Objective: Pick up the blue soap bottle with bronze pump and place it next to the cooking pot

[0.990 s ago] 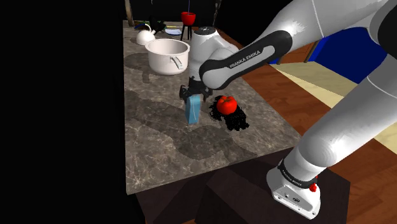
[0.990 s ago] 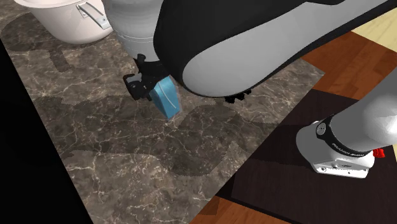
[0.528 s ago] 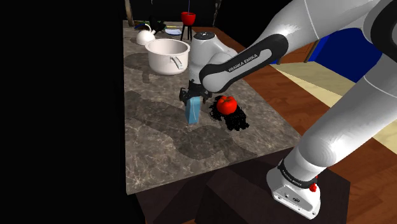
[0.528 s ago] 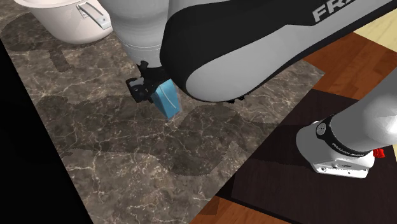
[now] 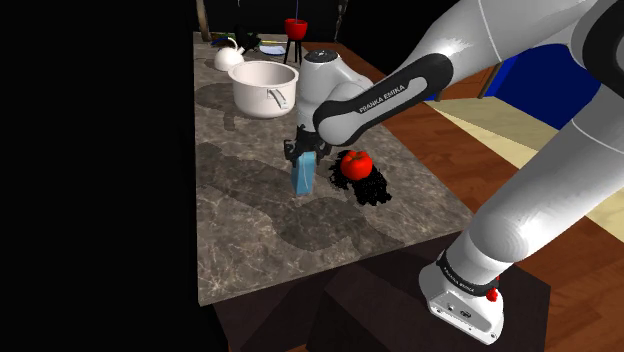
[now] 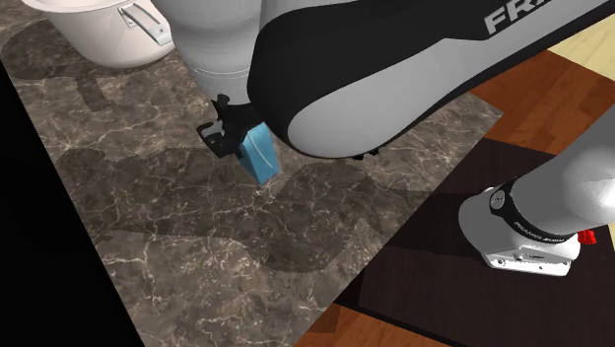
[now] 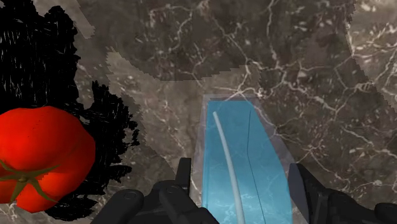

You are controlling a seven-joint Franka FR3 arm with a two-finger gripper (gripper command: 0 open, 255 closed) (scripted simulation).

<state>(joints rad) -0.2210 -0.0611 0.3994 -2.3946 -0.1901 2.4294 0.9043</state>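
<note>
The blue soap bottle (image 5: 303, 178) stands upright on the dark marble counter (image 5: 250, 225), several hand's widths nearer than the white cooking pot (image 5: 264, 88). My black gripper (image 5: 304, 152) comes down over its top, and the pump is hidden under the hand. In the wrist view the bottle (image 7: 238, 159) looks translucent blue with a pale tube inside, and my gripper (image 7: 240, 168) has one finger (image 7: 184, 170) pressed on each side of it. From the second exterior view the bottle (image 6: 260, 156) peeks out below the gripper (image 6: 225, 138), with the pot (image 6: 99, 30) at the top left.
A red tomato (image 5: 356, 163) on a ragged black patch (image 5: 375, 188) lies just to the shoulder view's right of the bottle. A white kettle (image 5: 229, 56) and a red bowl on a stand (image 5: 296, 27) sit at the counter's far end. Black area lies left of the counter.
The fingers, wide apart beside the bottle before, have drawn in against its sides. The bottle, pot and tomato stay where they were.
</note>
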